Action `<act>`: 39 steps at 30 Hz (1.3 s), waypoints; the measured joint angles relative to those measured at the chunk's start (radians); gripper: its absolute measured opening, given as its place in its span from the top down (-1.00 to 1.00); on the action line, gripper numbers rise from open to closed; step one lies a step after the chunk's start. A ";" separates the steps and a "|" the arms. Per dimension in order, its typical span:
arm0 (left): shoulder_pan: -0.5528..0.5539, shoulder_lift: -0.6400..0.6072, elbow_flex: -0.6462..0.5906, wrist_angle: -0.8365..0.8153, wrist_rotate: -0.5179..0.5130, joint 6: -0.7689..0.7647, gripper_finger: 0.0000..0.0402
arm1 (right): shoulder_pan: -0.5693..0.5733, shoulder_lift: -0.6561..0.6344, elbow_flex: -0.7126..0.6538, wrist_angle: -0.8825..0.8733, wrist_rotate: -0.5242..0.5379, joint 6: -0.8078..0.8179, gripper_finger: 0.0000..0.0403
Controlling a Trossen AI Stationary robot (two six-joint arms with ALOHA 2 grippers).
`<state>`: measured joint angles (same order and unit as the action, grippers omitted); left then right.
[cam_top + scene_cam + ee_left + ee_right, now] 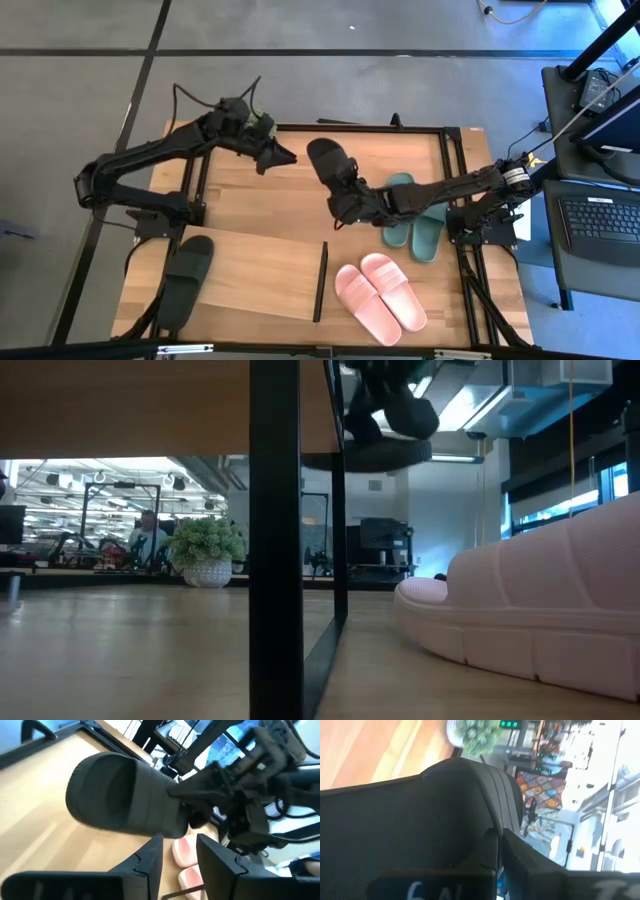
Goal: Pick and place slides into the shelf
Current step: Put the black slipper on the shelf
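A white "6" can be read in the right wrist view.

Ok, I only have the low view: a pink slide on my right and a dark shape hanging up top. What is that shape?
Observer: A black slide, clamped at its strap by the right gripper.
Operator: Where is the left gripper?
Observer: The left gripper is open, right beside that slide's far end.
Operator: And the slide's mate?
Observer: The other black slide lies near the table's left edge, left of the black divider.
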<state>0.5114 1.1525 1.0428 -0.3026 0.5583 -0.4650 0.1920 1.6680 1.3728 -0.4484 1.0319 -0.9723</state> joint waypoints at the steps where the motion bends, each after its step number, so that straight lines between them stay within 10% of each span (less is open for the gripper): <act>1: 0.000 0.012 0.003 -0.004 0.015 -0.009 0.47 | 0.008 0.000 0.005 0.009 -0.004 -0.011 0.94; 30: -0.069 0.195 0.010 0.093 0.191 0.004 0.53 | 0.055 0.000 0.014 0.132 -0.151 -0.078 0.94; 39: -0.070 0.195 0.010 0.114 0.193 0.030 0.87 | 0.055 0.000 0.014 0.139 -0.150 -0.075 0.94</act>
<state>0.4411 1.3479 1.0527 -0.1890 0.7516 -0.4351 0.2470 1.6680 1.3865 -0.3095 0.8822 -1.0473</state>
